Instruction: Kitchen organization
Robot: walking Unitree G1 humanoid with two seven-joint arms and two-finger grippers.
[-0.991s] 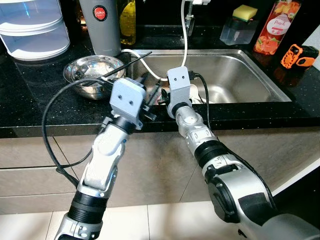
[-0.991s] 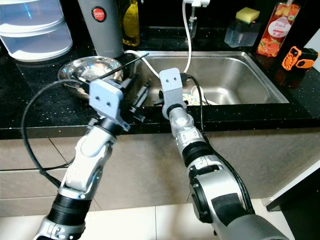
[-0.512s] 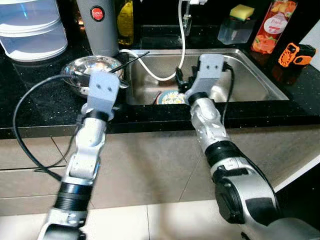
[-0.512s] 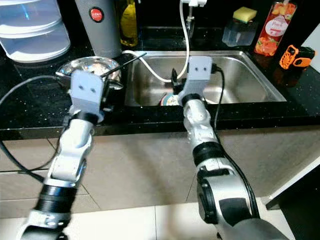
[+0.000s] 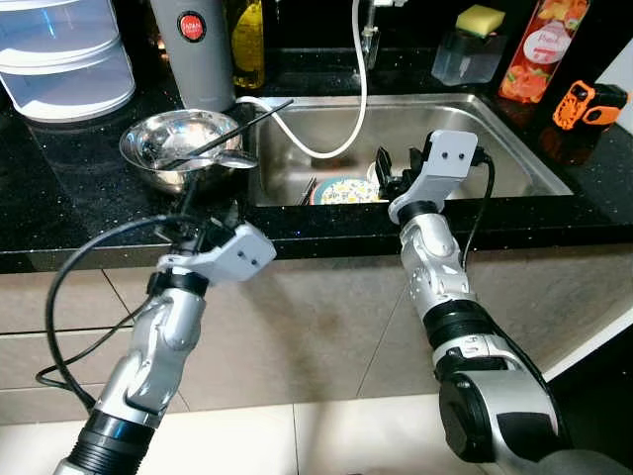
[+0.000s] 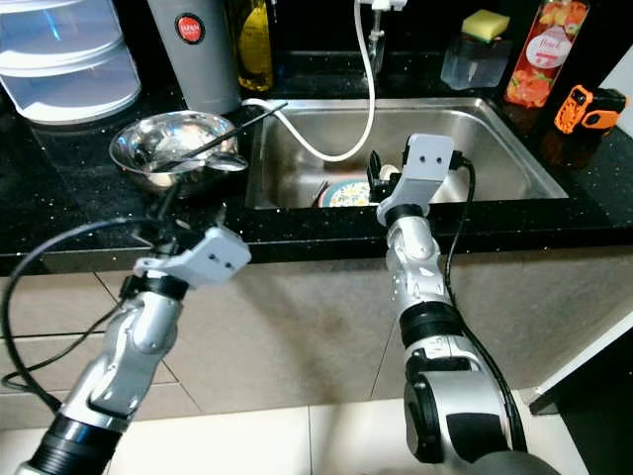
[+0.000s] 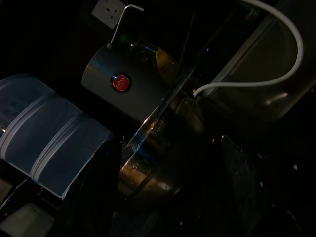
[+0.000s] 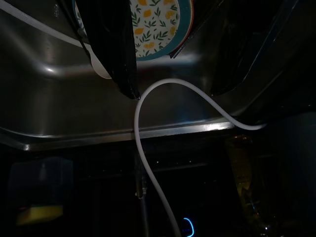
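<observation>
Two arms stood before you at the black table's (image 5: pixel 69 213) front edge. Your right hand (image 5: pixel 396 180) hung just over the near rim of the steel sink (image 5: pixel 475 148), with open basin beyond it and to its right. That forearm rose steeply from below the edge and leaned inward. Its fingers (image 8: pixel 121 54) were spread apart and gripped nothing. The patterned plate (image 5: pixel 348 190) lay on the sink floor just beside and below this hand, on its left side, and the white hose (image 5: pixel 361 89) looped down into the basin past the plate.

Your left hand (image 5: pixel 203 230) sat at the table's front edge, wrist bent, forearm climbing from the floor side. Whether its fingers were parted you could not tell; the wrist view was too dark. Ahead of it stood the steel bowl (image 5: pixel 178 148) with a long black utensil (image 5: pixel 232 134) leaning across it, and beyond that the grey canister (image 5: pixel 193 49) and the clear stacked container (image 5: pixel 64 54).
</observation>
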